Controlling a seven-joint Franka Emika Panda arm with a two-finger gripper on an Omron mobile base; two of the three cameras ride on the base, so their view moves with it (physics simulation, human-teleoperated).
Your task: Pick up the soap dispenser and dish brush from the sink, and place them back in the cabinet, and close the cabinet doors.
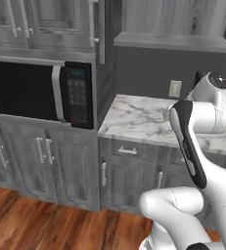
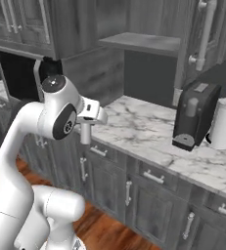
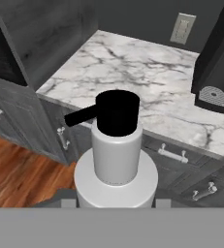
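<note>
My gripper (image 3: 114, 202) is shut on the soap dispenser (image 3: 116, 145), a white bottle whose black pump top points away from the hand. Its fingertips show on either side of the bottle's wide base. In the right base view the gripper (image 2: 86, 126) hangs in front of the counter's left end, with the pale soap dispenser (image 2: 85, 137) sticking out below it. The cabinet (image 2: 139, 44) stands open above the counter, its grey shelf bare. One of the cabinet doors (image 2: 205, 34) swings out on the right and another (image 1: 102, 29) is edge-on at the left. The sink and dish brush are out of view.
A marble counter (image 1: 139, 117) runs below the open cabinet, with drawers and doors under it. A black microwave (image 1: 36, 93) sits in the tall unit to the left. A black appliance (image 2: 195, 114) and a white roll with a brown top (image 2: 224, 122) stand on the counter's right.
</note>
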